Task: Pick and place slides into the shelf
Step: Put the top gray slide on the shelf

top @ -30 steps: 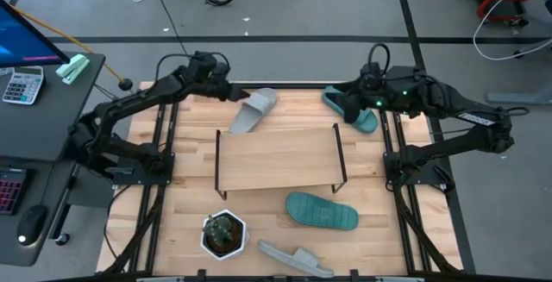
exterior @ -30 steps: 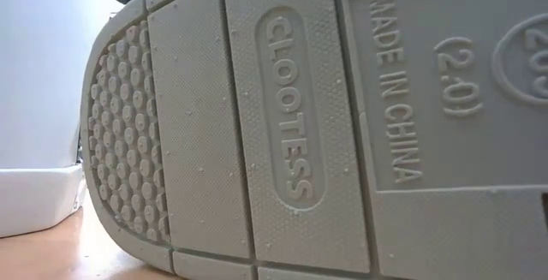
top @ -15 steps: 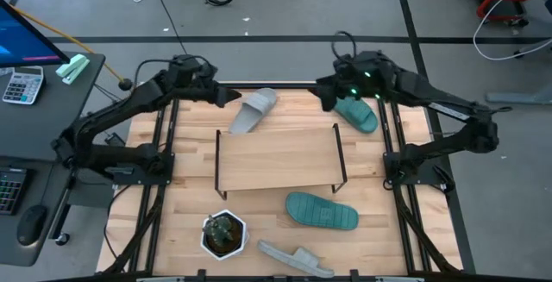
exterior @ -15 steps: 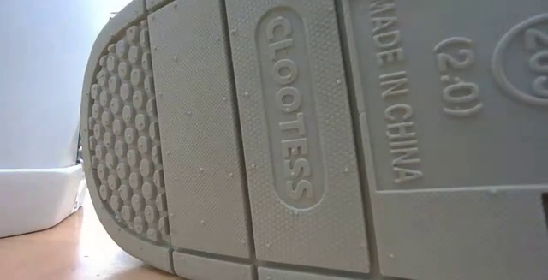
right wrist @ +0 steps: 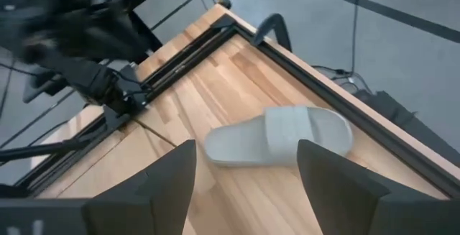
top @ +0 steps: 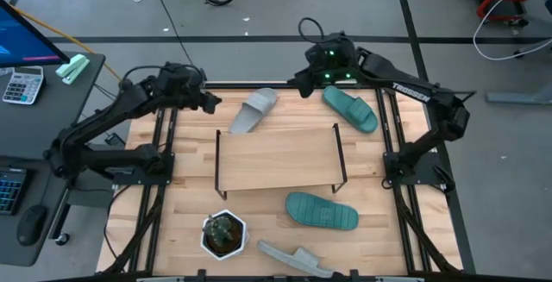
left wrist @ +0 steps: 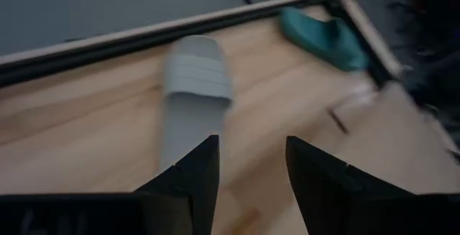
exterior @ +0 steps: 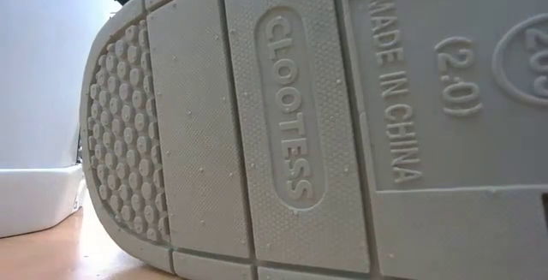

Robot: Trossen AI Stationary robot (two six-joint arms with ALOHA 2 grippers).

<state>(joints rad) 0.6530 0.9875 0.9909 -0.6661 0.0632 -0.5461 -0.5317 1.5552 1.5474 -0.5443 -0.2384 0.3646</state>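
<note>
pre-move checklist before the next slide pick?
1. Shelf board bare, room for slides: ok.
2. Left gripper empty, fingers open: ok.
3. Right gripper empty, fingers open: ok.
4. Grey slide behind the shelf lies flat, nothing over it: ok.
5. Teal slide at the back right lies free of the right gripper: ok.
6. Low view usable for the move: not ok, a grey sole fills it.
</note>
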